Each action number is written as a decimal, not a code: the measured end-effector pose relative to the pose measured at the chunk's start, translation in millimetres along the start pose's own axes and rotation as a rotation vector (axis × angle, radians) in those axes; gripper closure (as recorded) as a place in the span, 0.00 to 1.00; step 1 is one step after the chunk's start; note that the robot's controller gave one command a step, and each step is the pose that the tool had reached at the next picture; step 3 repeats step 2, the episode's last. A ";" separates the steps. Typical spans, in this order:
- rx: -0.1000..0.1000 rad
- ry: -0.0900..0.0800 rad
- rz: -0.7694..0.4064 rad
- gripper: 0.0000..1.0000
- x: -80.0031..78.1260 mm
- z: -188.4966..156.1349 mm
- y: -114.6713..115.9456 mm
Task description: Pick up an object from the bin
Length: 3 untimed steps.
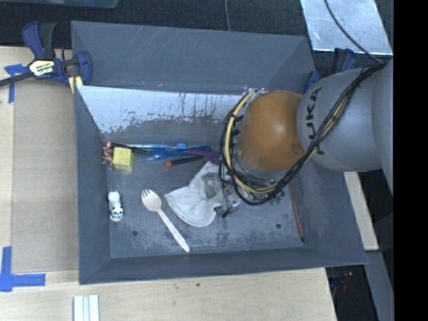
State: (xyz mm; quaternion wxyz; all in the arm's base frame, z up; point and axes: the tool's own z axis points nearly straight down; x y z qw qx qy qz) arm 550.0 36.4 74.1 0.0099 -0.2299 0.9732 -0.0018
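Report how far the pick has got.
Done: the gripper is down in the bin, at the right edge of the cloth. In hand: nothing visibly lifted; the cloth lies on the floor. Left: grasp and lift. The fork and yellow block lie untouched.

The big grey arm (348, 126) sticks in from the right, and its end bends to point down. A round orange cover (267, 136) sits on the wrist. Black and yellow cables (231, 146) loop around the cover and hang in a bunch under it. More black cables run along the top of the arm
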 end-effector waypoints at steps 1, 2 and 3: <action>-0.004 0.008 0.001 1.00 2.0 -31.5 1.1; -0.002 0.003 0.001 1.00 0.0 -60.4 0.4; -0.002 0.003 0.001 1.00 0.0 -60.4 0.4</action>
